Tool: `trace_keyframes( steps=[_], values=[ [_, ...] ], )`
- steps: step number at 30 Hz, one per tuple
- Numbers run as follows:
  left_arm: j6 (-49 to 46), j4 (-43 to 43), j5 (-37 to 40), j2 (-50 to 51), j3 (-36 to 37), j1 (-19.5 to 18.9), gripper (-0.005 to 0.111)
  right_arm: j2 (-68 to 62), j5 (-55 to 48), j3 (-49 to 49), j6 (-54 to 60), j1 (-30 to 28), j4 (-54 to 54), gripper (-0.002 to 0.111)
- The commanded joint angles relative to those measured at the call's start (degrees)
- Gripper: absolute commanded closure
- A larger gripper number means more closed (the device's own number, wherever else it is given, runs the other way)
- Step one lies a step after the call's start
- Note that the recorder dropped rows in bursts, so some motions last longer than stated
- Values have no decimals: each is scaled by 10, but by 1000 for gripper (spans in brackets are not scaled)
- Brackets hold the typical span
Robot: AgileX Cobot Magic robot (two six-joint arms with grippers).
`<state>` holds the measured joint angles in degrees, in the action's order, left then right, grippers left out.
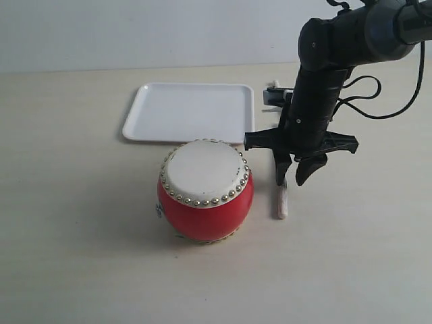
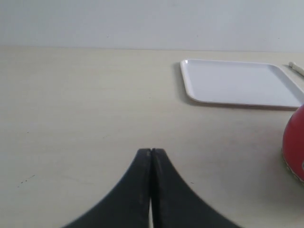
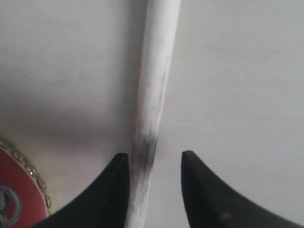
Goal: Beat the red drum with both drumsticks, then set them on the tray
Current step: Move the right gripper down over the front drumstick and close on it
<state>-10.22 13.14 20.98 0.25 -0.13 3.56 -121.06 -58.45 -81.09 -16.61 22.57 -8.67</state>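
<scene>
Reaching down from the upper right of the exterior view, the right gripper hangs with its jaws apart over a drumstick. That stick lies on the table just right of the red drum, which stands at frame centre. The tray lies behind the drum, in the upper middle.

The left wrist view shows the left gripper with its jaws pressed together above bare table. Beyond it are the tray, the drum's red side, and the tip of a second drumstick just past the tray.

In the right wrist view the drumstick runs between the parted fingers, nearer one of them, with the drum's studded rim beside it.
</scene>
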Motion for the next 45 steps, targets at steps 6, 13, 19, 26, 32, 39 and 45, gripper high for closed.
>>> trace_keyframes(
  steps=[6,13,19,26,32,39,45],
  values=[
    [0,8,-1,-3,1,-2,107,3,53,2,-47,3,5,68],
    [0,8,-1,-3,1,-2,107,3,71,2,-107,28,63,68],
    [0,8,-1,-3,1,-2,107,3,52,2,-107,28,61,68],
    [0,8,-1,-3,1,-2,107,3,54,15,-120,28,58,68],
    [0,8,-1,-3,1,-2,107,3,61,22,-117,28,59,68],
    [-1,8,-1,-3,1,-2,107,3,61,24,-119,28,56,69],
    [-1,8,-1,-3,1,-2,107,2,62,24,-119,28,57,72]
  ],
)
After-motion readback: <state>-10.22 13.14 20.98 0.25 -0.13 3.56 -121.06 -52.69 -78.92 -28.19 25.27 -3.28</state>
